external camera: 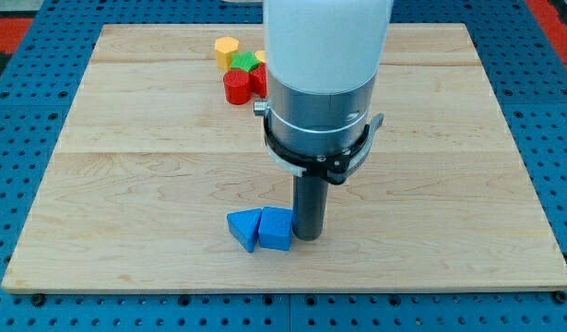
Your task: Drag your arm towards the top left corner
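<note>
My tip (pixel 307 237) rests on the wooden board (pixel 126 184) in the lower middle of the view, touching the right side of a blue cube-like block (pixel 276 229). A blue triangular block (pixel 243 227) lies just left of that block, touching it. Near the view's top, left of the arm's body, sits a cluster: a yellow block (pixel 227 49), a green block (pixel 242 63), a red cylinder (pixel 236 87) and a second red block (pixel 258 80) partly hidden by the arm. The top left corner of the board (pixel 106 29) is far from my tip.
The arm's wide white and grey body (pixel 322 83) hides the board's upper middle. A blue perforated table (pixel 25 138) surrounds the board on all sides.
</note>
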Tool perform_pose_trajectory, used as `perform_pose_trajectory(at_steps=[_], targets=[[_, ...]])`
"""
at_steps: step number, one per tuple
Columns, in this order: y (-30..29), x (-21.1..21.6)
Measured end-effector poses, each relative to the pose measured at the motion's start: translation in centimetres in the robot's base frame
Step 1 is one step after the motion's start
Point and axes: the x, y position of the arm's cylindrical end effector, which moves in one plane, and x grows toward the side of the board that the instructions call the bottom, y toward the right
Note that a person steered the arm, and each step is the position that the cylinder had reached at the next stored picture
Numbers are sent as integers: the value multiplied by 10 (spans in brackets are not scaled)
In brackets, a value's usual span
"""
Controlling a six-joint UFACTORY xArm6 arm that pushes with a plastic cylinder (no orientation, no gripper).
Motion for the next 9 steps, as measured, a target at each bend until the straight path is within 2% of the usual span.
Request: perform_pose_trajectory(at_steps=[2,4,5,6,7,8,9], targets=[[50,12],[51,10],[88,-3],[119,-44],[128,-104],[127,-148],[84,-161]])
